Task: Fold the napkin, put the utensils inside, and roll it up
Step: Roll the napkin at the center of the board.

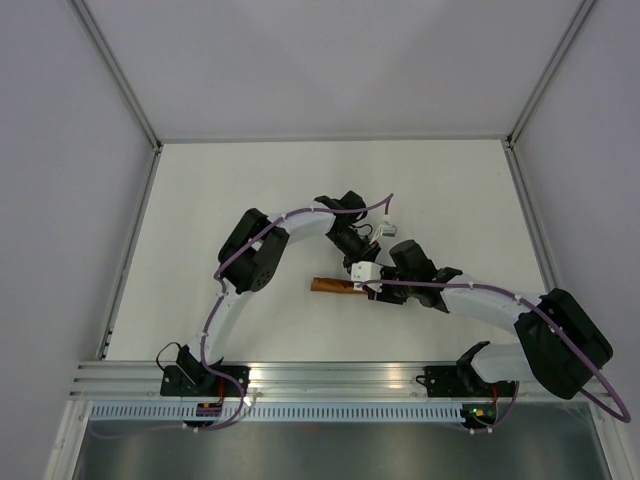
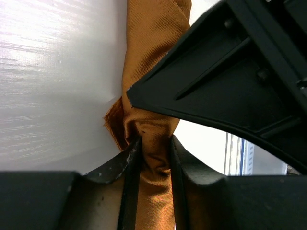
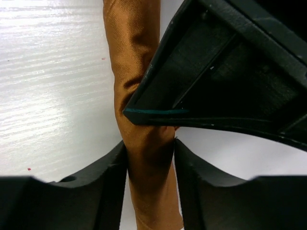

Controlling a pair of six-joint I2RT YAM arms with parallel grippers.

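The napkin (image 1: 333, 286) is a narrow orange-brown roll lying on the white table, its left end sticking out from under the two grippers. In the left wrist view my left gripper (image 2: 153, 142) is shut on the napkin (image 2: 153, 52), and the cloth bunches between its fingers (image 2: 130, 160). In the right wrist view my right gripper (image 3: 150, 148) has a finger pressed against each side of the napkin (image 3: 134, 52). From above, the left gripper (image 1: 357, 258) and right gripper (image 1: 378, 287) meet near the roll's middle. The utensils are hidden.
Each wrist view is half filled by the other arm's black gripper body (image 2: 240, 81) (image 3: 230, 72), close above the roll. A small white-and-green block (image 1: 387, 230) hangs on the purple cable behind the grippers. Grey walls border the white table (image 1: 200, 200) at the sides.
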